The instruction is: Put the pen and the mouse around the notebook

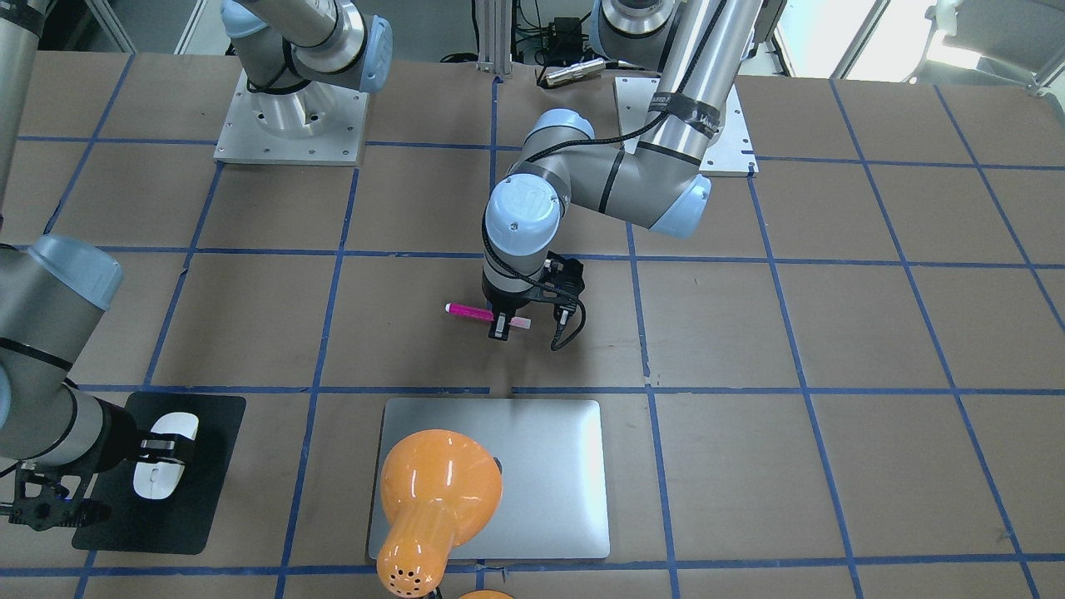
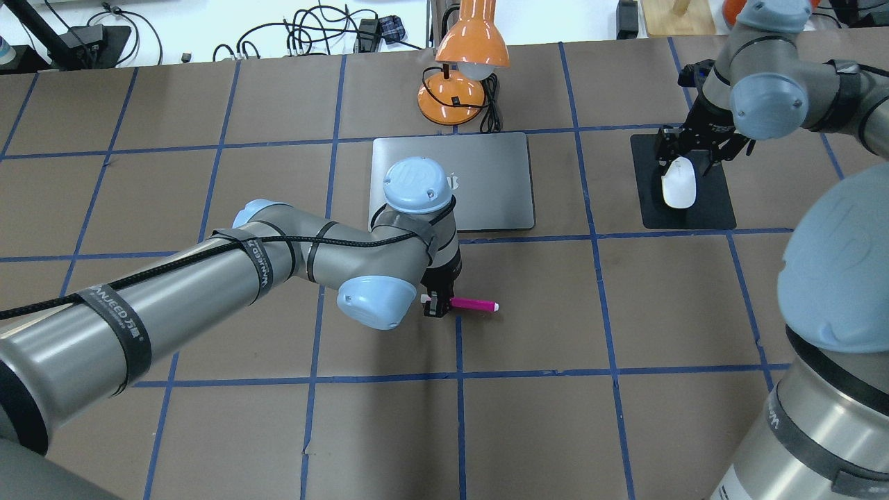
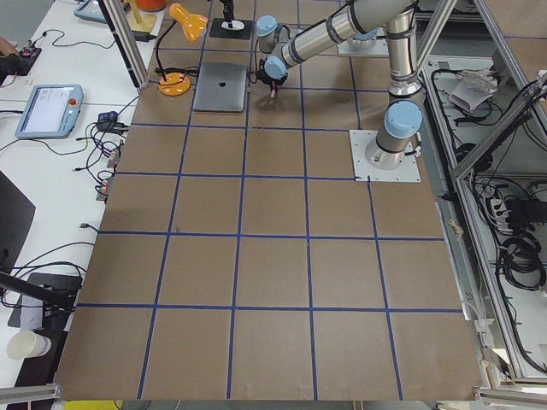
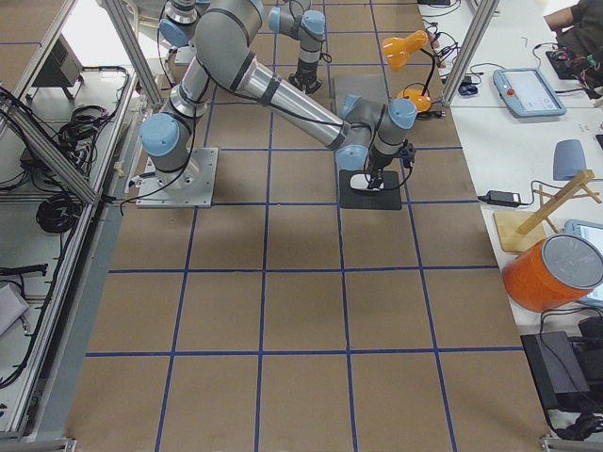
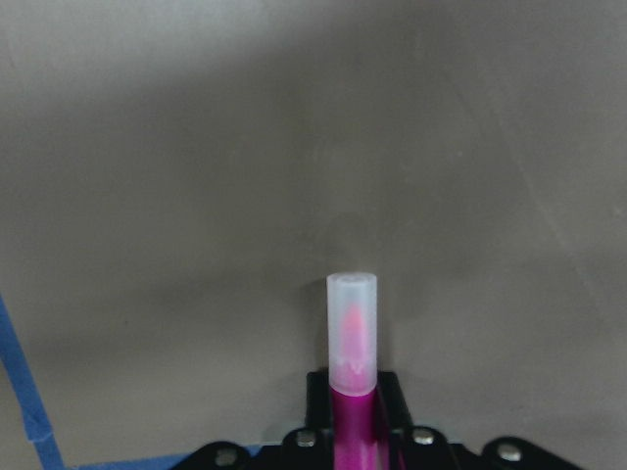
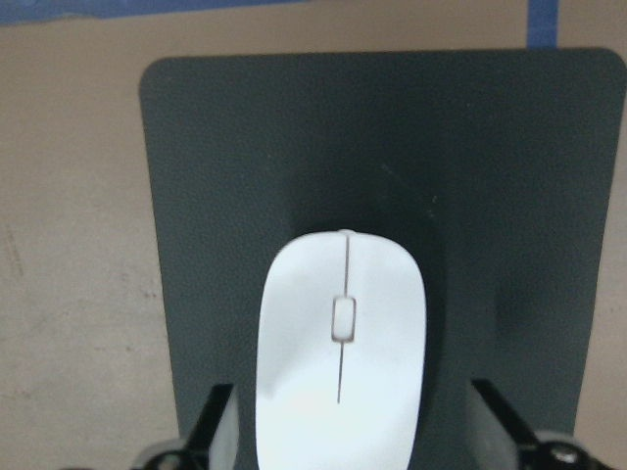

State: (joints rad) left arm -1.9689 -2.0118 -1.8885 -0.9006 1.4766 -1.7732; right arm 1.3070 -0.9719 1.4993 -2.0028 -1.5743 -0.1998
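Note:
The magenta pen (image 1: pixel 471 312) lies level, low over the brown table, a short way from the notebook's robot-side edge. My left gripper (image 1: pixel 502 326) is shut on it near its pale capped end (image 5: pixel 352 328); from overhead the pen (image 2: pixel 474 304) sticks out to the right of the gripper (image 2: pixel 436 305). The silver notebook (image 1: pixel 541 474) lies flat and closed. The white mouse (image 6: pixel 341 352) rests on a black mat (image 6: pixel 245 196). My right gripper (image 2: pixel 684 161) hangs over the mouse (image 2: pixel 678 184), open, one finger on each side and neither touching.
An orange desk lamp (image 1: pixel 434 495) leans over the notebook's corner, with its base (image 2: pixel 451 97) just beyond the notebook's far edge. The black mat (image 1: pixel 208 466) lies to the robot's right of the notebook. Blue tape lines grid the table.

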